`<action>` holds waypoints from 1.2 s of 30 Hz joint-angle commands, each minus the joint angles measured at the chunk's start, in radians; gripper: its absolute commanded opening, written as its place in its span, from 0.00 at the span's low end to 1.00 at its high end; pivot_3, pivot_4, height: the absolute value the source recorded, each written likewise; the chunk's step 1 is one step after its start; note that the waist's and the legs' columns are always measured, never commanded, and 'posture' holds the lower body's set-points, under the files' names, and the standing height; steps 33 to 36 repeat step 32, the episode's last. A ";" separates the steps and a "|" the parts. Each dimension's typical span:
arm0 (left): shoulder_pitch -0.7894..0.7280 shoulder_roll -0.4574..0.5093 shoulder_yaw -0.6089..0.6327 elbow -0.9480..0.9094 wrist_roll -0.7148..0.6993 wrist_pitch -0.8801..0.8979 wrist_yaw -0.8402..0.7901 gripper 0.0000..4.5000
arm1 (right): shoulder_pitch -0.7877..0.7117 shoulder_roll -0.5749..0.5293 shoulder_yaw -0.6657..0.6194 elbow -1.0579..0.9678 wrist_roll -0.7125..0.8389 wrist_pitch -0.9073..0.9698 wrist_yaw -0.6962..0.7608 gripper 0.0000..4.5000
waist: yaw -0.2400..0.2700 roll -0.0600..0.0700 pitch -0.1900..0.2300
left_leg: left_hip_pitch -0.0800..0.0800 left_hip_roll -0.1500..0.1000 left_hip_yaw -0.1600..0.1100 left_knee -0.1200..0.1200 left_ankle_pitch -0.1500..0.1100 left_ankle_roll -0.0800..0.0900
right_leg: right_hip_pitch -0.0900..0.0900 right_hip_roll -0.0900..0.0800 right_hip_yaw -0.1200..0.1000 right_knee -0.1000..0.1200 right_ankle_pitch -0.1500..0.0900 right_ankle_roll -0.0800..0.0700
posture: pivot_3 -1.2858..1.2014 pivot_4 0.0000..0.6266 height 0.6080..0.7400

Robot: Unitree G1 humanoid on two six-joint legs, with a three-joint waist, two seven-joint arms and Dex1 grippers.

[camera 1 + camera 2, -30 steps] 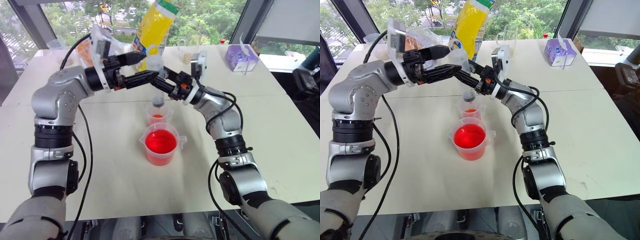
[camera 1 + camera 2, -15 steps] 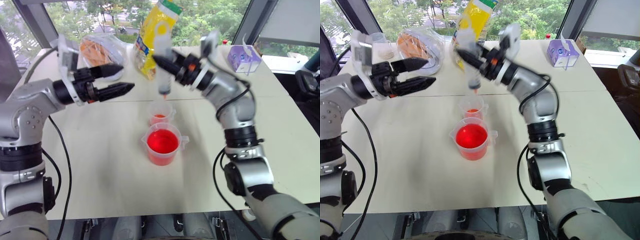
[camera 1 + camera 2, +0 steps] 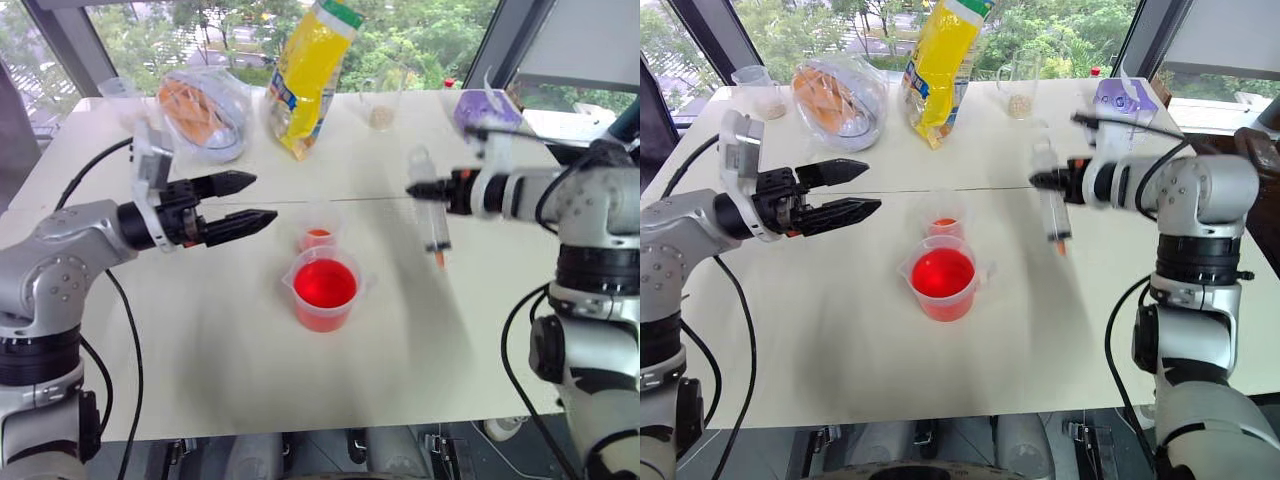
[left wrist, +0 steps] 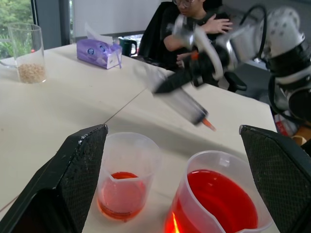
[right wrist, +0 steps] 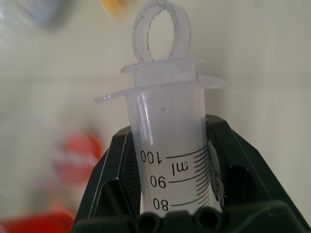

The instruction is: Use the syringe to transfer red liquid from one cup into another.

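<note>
The wide spouted beaker (image 3: 323, 290) holds bright red liquid (image 3: 323, 284) at the table's middle. Just behind it stands the small narrow cup (image 3: 318, 231) with a little red liquid at its base. My right gripper (image 3: 422, 189) is shut on the barrel of the clear syringe (image 3: 432, 218), which hangs orange tip down above the table, right of both cups. In the right wrist view the syringe (image 5: 170, 145) sits between the black fingers (image 5: 109, 170), its plunger pushed in. My left gripper (image 3: 265, 196) is open and level, left of the cups, holding nothing.
A yellow bag (image 3: 310, 70), a clear bag of orange things (image 3: 200, 100), a purple tissue box (image 3: 485, 108) and clear cups of beige grains (image 3: 380, 110) stand along the far side. A seated person (image 4: 194, 19) shows beyond the table's right end.
My right gripper has swung the syringe from above the small cup out to the right and lower. My left gripper has drawn back to the left, away from the syringe, and stayed open.
</note>
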 commanded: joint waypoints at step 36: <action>0.231 0.174 0.105 -0.178 -0.159 0.047 -0.006 1.00 | 0.187 -0.388 0.017 -0.538 0.159 -0.220 0.488 0.99 | 0.002 0.000 0.000 | 0.000 0.002 -0.002 0.000 0.000 0.000 | -0.001 0.003 0.000 -0.002 -0.001 0.000 | 0.52 0.24 1.00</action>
